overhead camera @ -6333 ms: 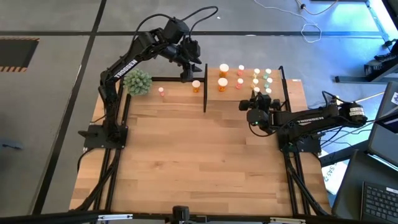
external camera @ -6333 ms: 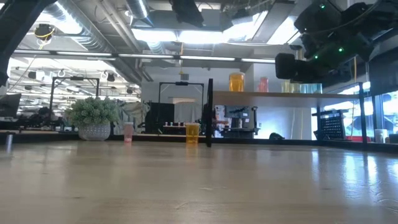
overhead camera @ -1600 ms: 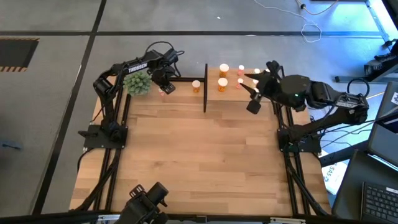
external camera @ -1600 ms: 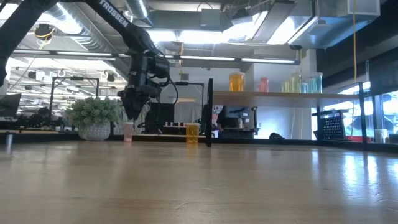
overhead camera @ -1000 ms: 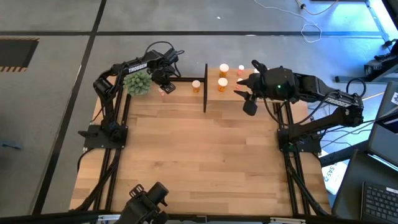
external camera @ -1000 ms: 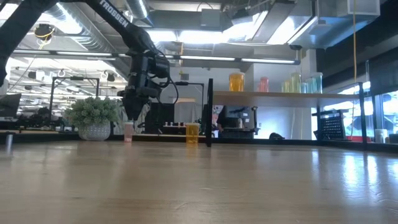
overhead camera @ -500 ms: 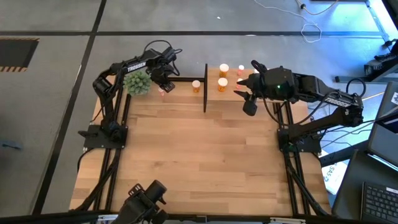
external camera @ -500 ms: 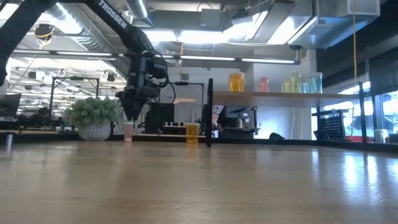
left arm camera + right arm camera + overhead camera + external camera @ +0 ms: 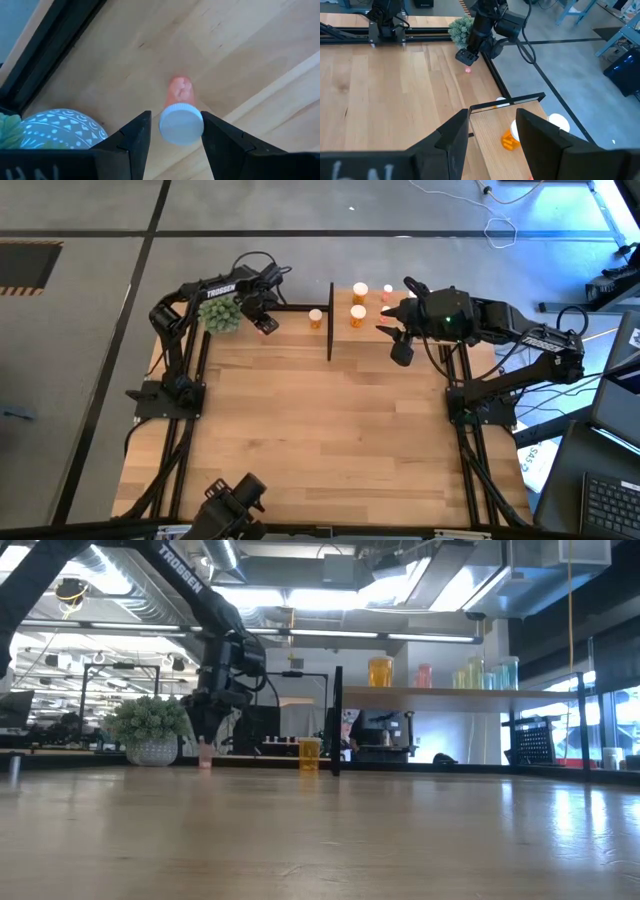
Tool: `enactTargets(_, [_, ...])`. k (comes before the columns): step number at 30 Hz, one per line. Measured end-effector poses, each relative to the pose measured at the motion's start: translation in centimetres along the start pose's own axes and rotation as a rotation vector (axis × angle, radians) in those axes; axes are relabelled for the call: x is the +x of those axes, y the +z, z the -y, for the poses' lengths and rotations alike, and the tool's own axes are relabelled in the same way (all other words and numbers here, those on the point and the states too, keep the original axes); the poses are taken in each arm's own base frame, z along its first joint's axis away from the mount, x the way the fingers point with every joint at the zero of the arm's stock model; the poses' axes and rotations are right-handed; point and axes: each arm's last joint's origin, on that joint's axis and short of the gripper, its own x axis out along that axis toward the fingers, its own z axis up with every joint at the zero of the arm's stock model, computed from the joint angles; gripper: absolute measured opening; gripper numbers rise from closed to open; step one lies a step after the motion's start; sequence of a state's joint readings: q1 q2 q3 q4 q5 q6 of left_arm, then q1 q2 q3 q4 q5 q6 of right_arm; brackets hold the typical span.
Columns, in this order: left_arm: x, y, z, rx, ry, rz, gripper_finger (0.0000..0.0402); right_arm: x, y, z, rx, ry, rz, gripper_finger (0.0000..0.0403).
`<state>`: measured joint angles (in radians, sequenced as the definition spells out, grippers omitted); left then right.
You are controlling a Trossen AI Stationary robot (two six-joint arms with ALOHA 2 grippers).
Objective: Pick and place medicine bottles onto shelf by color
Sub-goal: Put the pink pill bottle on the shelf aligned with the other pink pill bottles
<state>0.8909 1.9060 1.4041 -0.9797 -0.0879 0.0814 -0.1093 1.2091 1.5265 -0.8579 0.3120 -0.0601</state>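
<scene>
A small pink medicine bottle [image 9: 180, 93] with a white cap [image 9: 181, 124] stands upright on the table at the far left, next to the plant. My left gripper [image 9: 175, 135] points straight down over it, open. Its fingers stand on either side of the cap, and I see no plain touch. In the low view the left gripper [image 9: 207, 730] hangs just above the pink bottle [image 9: 206, 752]. An orange bottle [image 9: 316, 318] stands on the table beside the shelf's black post [image 9: 330, 320]. The shelf [image 9: 450, 692] carries orange [image 9: 380, 672], pink [image 9: 423, 676] and pale bottles. My right gripper [image 9: 492, 135] waits open, high above the shelf.
A fuzzy green plant [image 9: 220, 312] in a patterned white pot [image 9: 65, 127] stands close to the left gripper's fingers. The black table frame [image 9: 55, 45] runs along the far edge behind the bottle. Bare wooden tabletop [image 9: 320, 430] stretches toward the near edge.
My left gripper has sunk toward the pink bottle, still pointing down, so its fingertips now reach the level of the cap. The bottle has stayed in place.
</scene>
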Motion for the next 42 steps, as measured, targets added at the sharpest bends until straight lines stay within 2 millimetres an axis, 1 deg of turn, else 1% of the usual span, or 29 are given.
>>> enactTargets(4, [0.3, -0.2, 0.0, 0.000, 0.000, -0.005, 0.0163, 0.0, 0.0, 0.0, 0.000, 0.000, 0.000, 0.0168])
enactTargets(14, [0.3, 0.1, 0.1, 0.007, 0.002, 0.020, 0.0161, 0.0, 0.0, 0.0, 0.005, -0.001, 0.000, 0.0168])
enactTargets(17, [0.3, 0.1, 0.1, 0.008, 0.002, 0.020, 0.0147, 0.0, 0.0, 0.0, 0.006, -0.001, 0.001, 0.0168])
enactTargets(24, [0.3, 0.1, 0.1, 0.031, 0.003, 0.018, 0.0089, 0.0, 0.0, 0.0, 0.007, -0.001, 0.000, 0.0168])
enactTargets(29, [0.2, 0.0, 0.3, 0.042, 0.001, 0.007, 0.0084, 0.0, 0.0, 0.0, 0.006, -0.001, 0.000, 0.0168])
enactTargets(31, [-0.3, -0.1, 0.5, 0.049, -0.001, -0.016, 0.0084, 0.0, 0.0, 0.0, 0.006, -0.001, 0.000, 0.0168])
enactTargets(36, [-2.3, 0.4, 1.2, 0.077, -0.001, -0.018, 0.0085, 0.0, 0.0, 0.0, 0.007, -0.001, 0.000, 0.0168])
enactTargets(42, [-6.0, 1.6, 2.8, 0.125, -0.002, 0.042, 0.0086, 0.0, 0.0, 0.0, 0.050, -0.003, 0.000, 0.0168])
